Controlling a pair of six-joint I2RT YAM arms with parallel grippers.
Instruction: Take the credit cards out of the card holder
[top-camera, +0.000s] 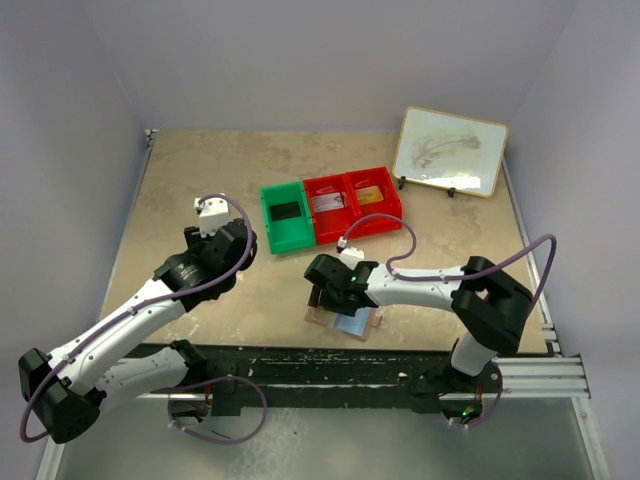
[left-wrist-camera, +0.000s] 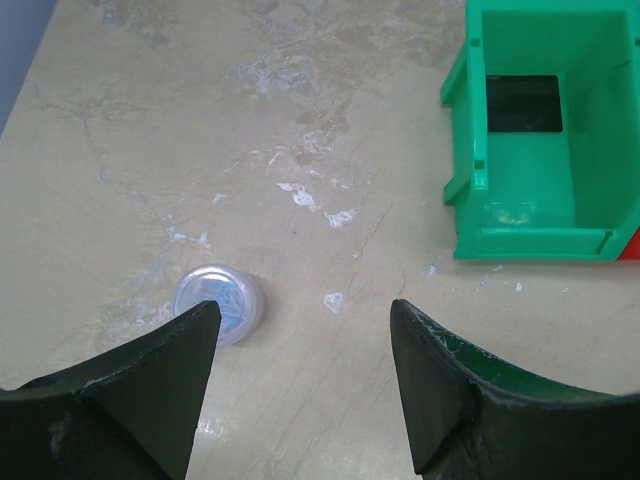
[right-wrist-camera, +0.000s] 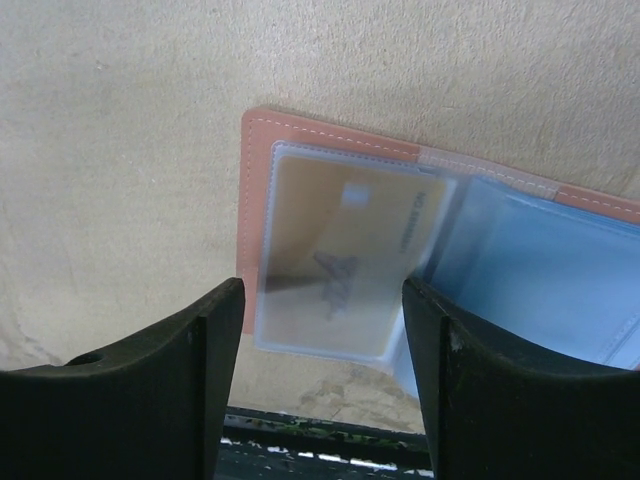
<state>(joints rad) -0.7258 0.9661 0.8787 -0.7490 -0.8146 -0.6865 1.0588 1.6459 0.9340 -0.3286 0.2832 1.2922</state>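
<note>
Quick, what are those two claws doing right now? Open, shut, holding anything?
Left gripper: open, holding nothing.
Right gripper: open, holding nothing, poised over the open wallet.

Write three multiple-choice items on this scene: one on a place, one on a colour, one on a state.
1. Where is the wallet?
A. on a shelf
B. on a chair
C. on the table, under the right pincer

2. What colour is the bin holding the black card?
A. green
B. red
C. blue

3. How is the wallet?
A. shut
B. open, with a gold card in its sleeve
C. open and empty

Key:
1 C: the top view shows it lying on the table beneath that pincer.
2 A: the card lies in the green bin.
3 B: the right wrist view shows the card behind clear plastic.
</note>
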